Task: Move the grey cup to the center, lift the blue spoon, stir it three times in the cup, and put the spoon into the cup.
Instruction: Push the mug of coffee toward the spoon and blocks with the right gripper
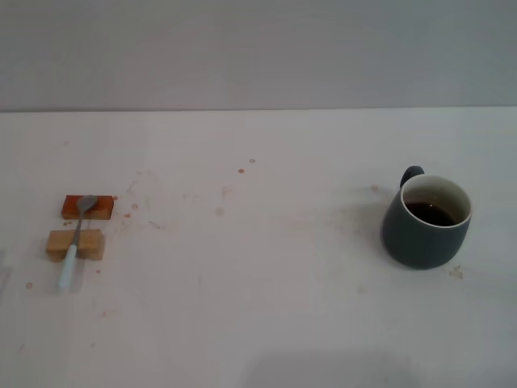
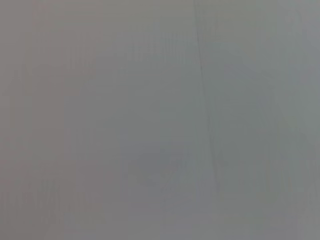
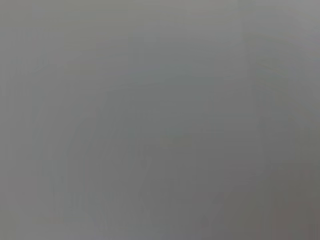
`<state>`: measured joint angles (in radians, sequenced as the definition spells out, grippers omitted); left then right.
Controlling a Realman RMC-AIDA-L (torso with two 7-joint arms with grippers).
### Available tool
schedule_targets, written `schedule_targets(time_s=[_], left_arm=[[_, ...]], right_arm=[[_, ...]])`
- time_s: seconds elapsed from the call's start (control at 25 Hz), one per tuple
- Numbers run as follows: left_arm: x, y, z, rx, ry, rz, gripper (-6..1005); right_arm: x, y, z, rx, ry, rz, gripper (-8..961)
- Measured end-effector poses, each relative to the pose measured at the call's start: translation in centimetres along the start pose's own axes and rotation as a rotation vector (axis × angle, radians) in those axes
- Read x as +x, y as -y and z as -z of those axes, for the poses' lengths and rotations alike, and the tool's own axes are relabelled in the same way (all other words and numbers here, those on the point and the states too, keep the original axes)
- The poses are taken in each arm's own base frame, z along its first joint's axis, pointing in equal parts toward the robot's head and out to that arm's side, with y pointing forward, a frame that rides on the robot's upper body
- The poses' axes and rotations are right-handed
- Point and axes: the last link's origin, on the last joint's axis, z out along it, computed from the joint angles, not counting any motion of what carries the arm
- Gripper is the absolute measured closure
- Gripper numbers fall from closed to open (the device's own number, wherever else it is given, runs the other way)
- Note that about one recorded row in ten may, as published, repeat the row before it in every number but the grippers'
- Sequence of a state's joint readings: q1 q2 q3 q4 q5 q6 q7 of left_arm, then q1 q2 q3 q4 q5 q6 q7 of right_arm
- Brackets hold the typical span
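Observation:
The grey cup (image 1: pixel 426 223) stands upright on the right side of the white table in the head view, its handle turned to the far side and a dark liquid inside. The blue spoon (image 1: pixel 76 242) lies at the left, its metal bowl resting on an orange block (image 1: pixel 87 207), its neck across a tan block (image 1: pixel 75 244) and its pale blue handle pointing toward the near edge. Neither gripper shows in any view. Both wrist views hold only a flat grey surface.
The white table (image 1: pixel 258 267) carries small brown stains and crumbs around its middle and near the cup. A grey wall runs along the table's far edge.

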<state>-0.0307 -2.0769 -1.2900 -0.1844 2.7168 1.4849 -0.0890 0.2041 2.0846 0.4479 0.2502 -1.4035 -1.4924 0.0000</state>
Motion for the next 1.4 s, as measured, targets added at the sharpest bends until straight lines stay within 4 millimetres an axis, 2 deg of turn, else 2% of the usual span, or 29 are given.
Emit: schedule_targets(time_s=[0.32,0.52,0.88,0.96,1.4], left_arm=[[0.0,0.0,0.0,0.000,0.000,0.000,165],[0.0,0.0,0.0,0.000,-0.001,0.000,165],[0.0,0.0,-0.1,-0.001,-0.002,0.000,166],[0.0,0.0,-0.1,-0.001,-0.003,0.000,166],[0.1,0.0,-0.2,-0.002,-0.005,0.000,166]], right_arm=[[0.7,-0.3,-0.7,-0.011,-0.051,0.005,954],[1.8,-1.0,-2.1,-0.026,-0.129,0.009,954],[3.1,-3.2,-4.7,-0.082,-0.243,0.023,954],[3.3,-4.2,-5.3,-0.109,-0.266,0.022,954],[3.8,-7.6,-6.2,-0.218,-0.325,0.026,954]])
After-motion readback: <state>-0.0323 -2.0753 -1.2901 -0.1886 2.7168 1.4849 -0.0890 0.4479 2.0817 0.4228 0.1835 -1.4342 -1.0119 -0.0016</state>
